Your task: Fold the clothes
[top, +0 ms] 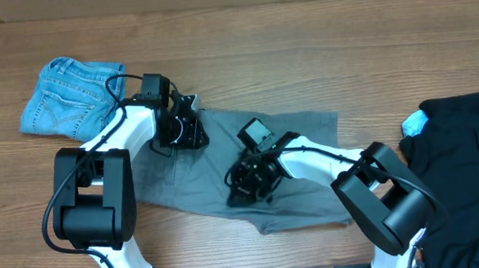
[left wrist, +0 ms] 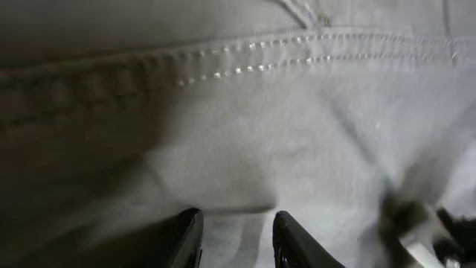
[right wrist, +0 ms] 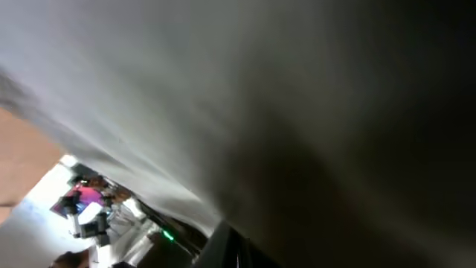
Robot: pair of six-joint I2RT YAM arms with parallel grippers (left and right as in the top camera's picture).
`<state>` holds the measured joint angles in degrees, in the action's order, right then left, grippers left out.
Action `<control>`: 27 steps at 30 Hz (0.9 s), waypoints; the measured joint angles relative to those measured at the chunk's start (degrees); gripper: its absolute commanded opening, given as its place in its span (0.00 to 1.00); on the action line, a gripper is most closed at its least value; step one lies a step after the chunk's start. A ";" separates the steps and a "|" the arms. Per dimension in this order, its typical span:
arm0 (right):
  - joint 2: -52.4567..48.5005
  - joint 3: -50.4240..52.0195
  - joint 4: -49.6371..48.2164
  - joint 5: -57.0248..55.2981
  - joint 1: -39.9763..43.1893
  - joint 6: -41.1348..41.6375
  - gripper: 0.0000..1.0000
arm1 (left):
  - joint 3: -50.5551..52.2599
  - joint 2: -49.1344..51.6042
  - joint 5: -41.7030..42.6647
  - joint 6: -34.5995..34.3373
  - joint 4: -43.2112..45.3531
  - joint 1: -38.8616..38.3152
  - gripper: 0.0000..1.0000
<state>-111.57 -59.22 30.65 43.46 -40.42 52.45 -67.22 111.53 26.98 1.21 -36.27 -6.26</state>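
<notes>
The grey shorts lie spread across the middle of the wooden table. My left gripper is at their upper left edge. In the left wrist view its fingers stand apart over the grey cloth, below a stitched seam. My right gripper is at the shorts' lower middle part. In the right wrist view grey cloth drapes over most of the picture and both fingers show, shut together. The light-blue denim shorts lie at the far left. The black garment lies at the right edge.
A small light-blue item rests on the black garment's left edge. Bare wood table runs along the back and shows at the front left. The two arm bases stand at the front edge.
</notes>
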 measured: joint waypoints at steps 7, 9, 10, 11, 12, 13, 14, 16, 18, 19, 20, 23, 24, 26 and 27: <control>1.44 -0.11 17.55 -1.16 1.40 -9.97 0.04 | -1.44 0.04 -0.85 -0.44 3.06 3.72 0.45; 2.05 0.44 19.37 -2.67 1.84 -11.02 0.04 | -5.46 0.13 -0.87 -0.42 -2.23 6.21 0.46; 2.62 0.87 19.82 -3.48 2.47 -12.00 0.04 | -7.39 0.13 -0.90 -0.37 -4.83 6.86 0.47; 3.17 0.96 20.11 -3.93 3.13 -12.70 0.04 | -10.82 0.13 -0.92 -0.31 -9.62 7.96 0.47; 3.96 0.96 20.17 -4.46 3.82 -13.66 0.04 | -12.94 0.02 -0.92 -0.15 -12.04 8.55 0.49; 5.33 0.96 20.17 -5.11 4.79 -15.10 0.05 | -15.17 0.02 -0.94 0.09 -14.99 8.96 0.51; 7.13 0.96 20.20 -5.60 5.88 -16.65 0.08 | -17.18 -0.02 -1.09 0.26 -18.03 9.25 0.55; 12.52 0.68 20.22 -6.95 8.59 -20.15 0.15 | -20.04 -0.57 -1.31 0.55 -23.41 9.68 0.63; 17.09 -0.37 19.41 -9.27 11.17 -23.28 0.17 | -20.90 -1.27 -1.31 0.42 -27.15 9.79 0.62; 19.78 -1.16 18.16 -11.39 13.18 -24.61 0.17 | -20.92 -1.60 -1.07 0.39 -29.99 9.86 0.61; 21.29 -1.49 16.63 -12.63 14.88 -25.49 0.17 | -20.83 -1.60 -0.79 0.42 -30.88 9.81 0.58; 22.01 -1.97 13.55 -15.39 19.23 -25.77 0.17 | -17.49 -1.81 -0.02 0.39 -30.73 8.90 0.53; 21.57 -1.95 12.74 -15.74 19.85 -25.40 0.17 | -14.80 -2.05 0.04 0.44 -29.05 8.17 0.52; 19.93 -1.73 9.97 -15.85 20.17 -23.74 0.17 | -8.35 -2.12 0.35 0.42 -25.11 5.90 0.49; 19.08 -1.53 9.29 -15.76 20.02 -22.84 0.16 | -5.38 -1.99 0.44 0.39 -22.93 4.74 0.46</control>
<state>-92.49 -60.75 39.94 27.70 -20.40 29.61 -72.60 109.54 27.42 1.61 -59.20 -1.52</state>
